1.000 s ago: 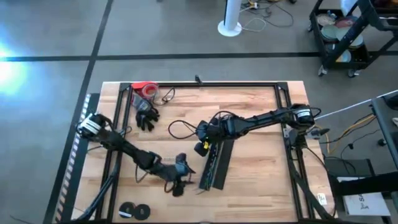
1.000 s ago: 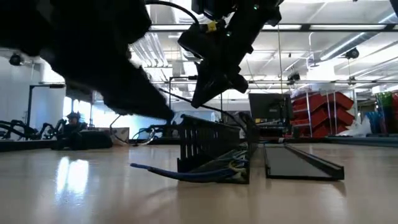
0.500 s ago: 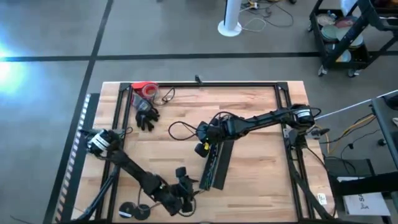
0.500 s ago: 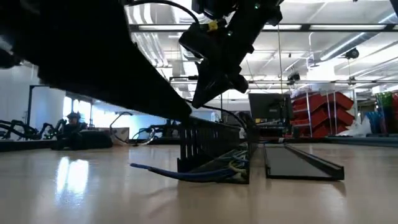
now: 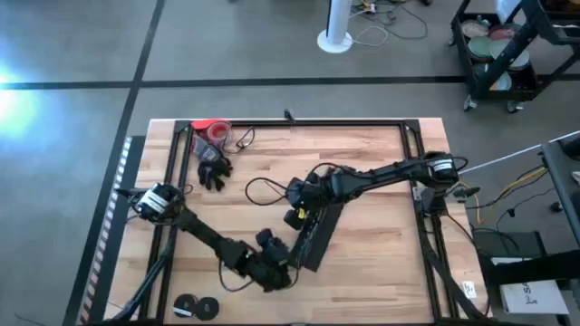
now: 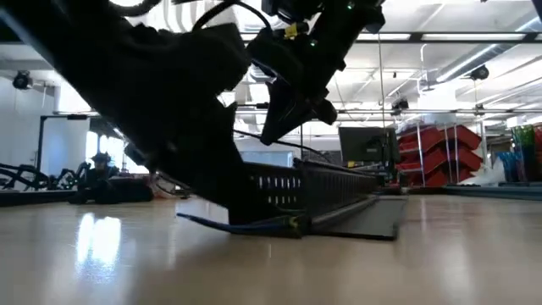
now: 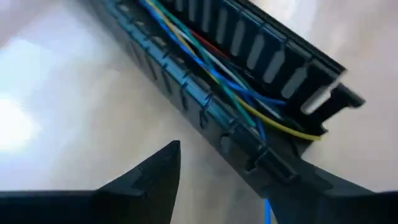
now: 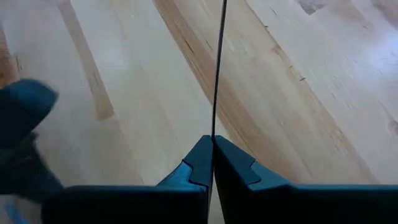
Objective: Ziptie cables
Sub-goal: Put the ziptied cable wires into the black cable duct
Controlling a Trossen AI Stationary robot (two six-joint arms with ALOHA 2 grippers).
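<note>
A black slotted duct point(image 5: 313, 237) lies slanted on the wooden table, with the cables point(image 7: 230, 81) inside it: thin blue, yellow, green, red and white wires. A blue wire end point(image 6: 246, 225) sticks out at the duct's near end. My left gripper point(image 7: 227, 168) is open at that near end point(image 5: 275, 270). My right gripper point(image 5: 293, 194) hovers over the duct's far end, shut on a thin black strand point(image 8: 217, 68). My left gripper has one finger point(image 7: 311, 186) against the duct's outer wall at its near end point(image 7: 273, 163), coming in low from the table's left. The other finger point(image 7: 163, 167) stands clear over bare table. The duct rests on the table. My right gripper pinches the thin black strand point(image 8: 213, 127) between its two fingertips. The strand runs straight on beyond the fingers, clear of the table.
A flat black strip point(image 5: 328, 222) lies right beside the duct. A loose black cable loop point(image 5: 258, 187), a black glove point(image 5: 213, 170) and a red roll point(image 5: 210, 129) sit at the far left. Black rolls point(image 5: 195, 308) lie near the front edge. Black frame rails point(image 5: 426, 226) border the table.
My left gripper went toward the near edge, then came back toward the right, up to the duct's near end. The duct has swung about on the table and now lies slanted beside the flat strip. My right gripper kept still.
</note>
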